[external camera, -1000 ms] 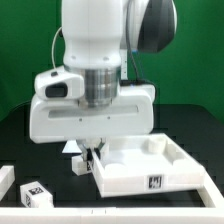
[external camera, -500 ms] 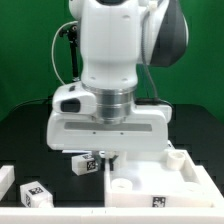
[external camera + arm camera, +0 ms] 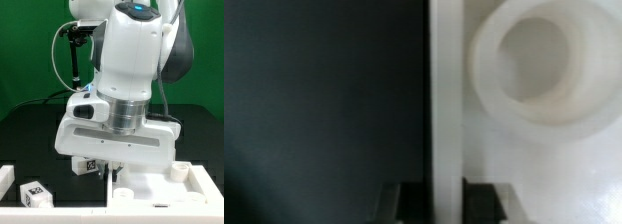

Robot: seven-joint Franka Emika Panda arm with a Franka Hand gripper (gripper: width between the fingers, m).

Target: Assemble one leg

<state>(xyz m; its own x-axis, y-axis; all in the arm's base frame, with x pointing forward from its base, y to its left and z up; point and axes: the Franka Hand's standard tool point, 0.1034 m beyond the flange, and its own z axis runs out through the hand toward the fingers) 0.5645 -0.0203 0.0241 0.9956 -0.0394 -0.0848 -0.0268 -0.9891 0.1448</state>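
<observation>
The gripper (image 3: 112,172) pinches the tray (image 3: 200,188) by its rim. No leg looks fitted yet: one leg (image 3: 88,166) lies just beside the tray, a second leg (image 3: 35,194) farther off.

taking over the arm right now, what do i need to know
The tool is shut on the tray; in the wrist view, its rim runs between the two fingers.
Legs: none is held. One tagged leg lies beside the tool on the exterior view's left. Another leg is further left, near the front. A third white block is at the picture's edge.
Done: the tray has been brought into the corner of the white frame. The round sockets in view hold no leg.
Left: release the tray, pick up a leg and seat it in a socket.
</observation>
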